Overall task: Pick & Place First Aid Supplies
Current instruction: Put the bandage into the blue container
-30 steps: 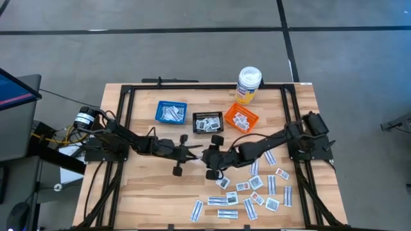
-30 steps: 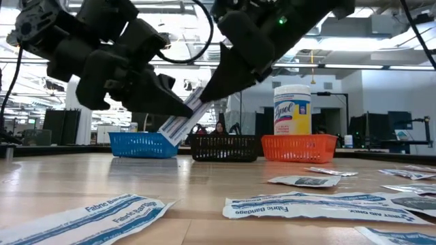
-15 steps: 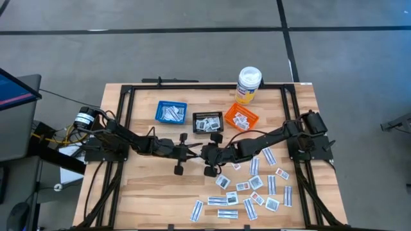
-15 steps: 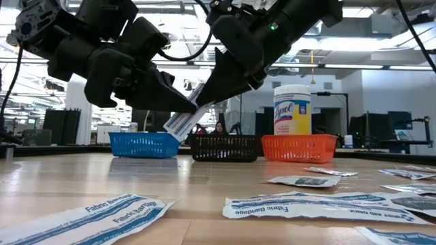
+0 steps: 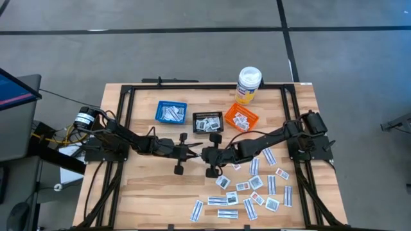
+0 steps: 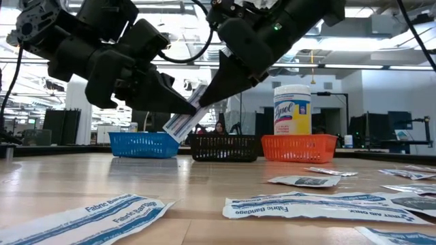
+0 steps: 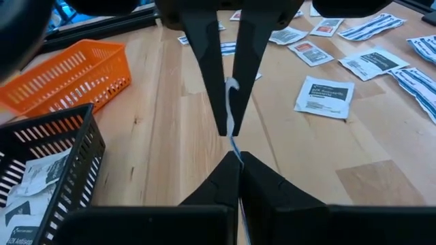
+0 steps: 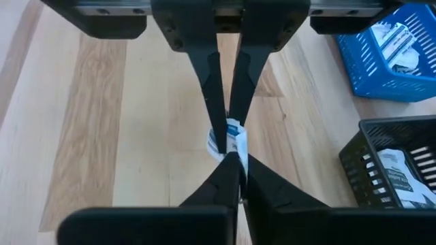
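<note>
A narrow white bandage strip with blue print [image 6: 182,119] hangs tilted in the air above the middle of the table. My left gripper [image 5: 194,153] reaches in from the left and my right gripper [image 5: 205,154] from the right. They meet tip to tip, both shut on the strip. Both wrist views show the strip edge-on between the two pairs of dark fingers [image 7: 232,102] [image 8: 231,136]. Several more first aid supplies [image 5: 250,189] lie flat on the near right of the table. My left gripper pinches the strip between its two fingers at a low point on its length [image 7: 236,150]. The fingers come nearly level from the table's left. The strip is lifted clear and tilted, its lower end [image 6: 172,127] free below the fingers. My right gripper pinches the strip's upper part [image 8: 235,144] between its two fingers. The fingers slant down from the table's right, opposite the left gripper's. The strip's top end [image 6: 203,86] sticks up beside them.
A blue basket [image 5: 171,111], a black basket [image 5: 207,122] and an orange basket [image 5: 240,118], each with packets in it, stand in a row behind the grippers. A white bottle with a yellow label [image 5: 248,85] stands at the far edge. A black frame [image 5: 125,109] borders the table.
My right gripper has shut on the upper part of the strip. My left gripper has kept its hold, and the strip has stayed tilted and clear of the table.
</note>
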`<action>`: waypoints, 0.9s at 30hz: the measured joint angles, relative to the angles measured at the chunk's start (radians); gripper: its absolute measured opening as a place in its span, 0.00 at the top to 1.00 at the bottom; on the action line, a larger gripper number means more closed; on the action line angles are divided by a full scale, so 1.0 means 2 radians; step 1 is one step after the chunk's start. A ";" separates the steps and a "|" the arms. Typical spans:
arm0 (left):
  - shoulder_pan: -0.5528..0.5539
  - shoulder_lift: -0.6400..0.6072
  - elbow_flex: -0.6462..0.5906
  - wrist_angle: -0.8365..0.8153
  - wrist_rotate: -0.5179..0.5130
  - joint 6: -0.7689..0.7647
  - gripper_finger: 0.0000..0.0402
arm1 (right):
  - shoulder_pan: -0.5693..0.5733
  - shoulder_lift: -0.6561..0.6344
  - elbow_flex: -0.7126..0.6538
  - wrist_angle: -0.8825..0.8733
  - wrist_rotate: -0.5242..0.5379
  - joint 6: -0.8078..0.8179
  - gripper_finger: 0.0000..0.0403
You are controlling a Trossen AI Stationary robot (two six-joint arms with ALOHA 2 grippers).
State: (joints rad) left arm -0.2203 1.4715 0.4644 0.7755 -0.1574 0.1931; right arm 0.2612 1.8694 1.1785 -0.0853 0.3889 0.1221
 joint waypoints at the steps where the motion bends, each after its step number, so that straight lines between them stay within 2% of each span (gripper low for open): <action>1: 0.000 0.000 0.000 0.000 0.000 0.000 0.98 | 0.000 0.000 0.000 -0.003 0.000 -0.001 0.99; 27: 0.000 -0.001 0.002 -0.019 0.000 -0.024 0.98 | 0.006 -0.016 0.000 -0.038 0.001 -0.014 1.00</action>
State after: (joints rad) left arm -0.2203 1.4695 0.4675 0.7382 -0.1572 0.1449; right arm 0.2737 1.8379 1.1790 -0.1620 0.3901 0.0948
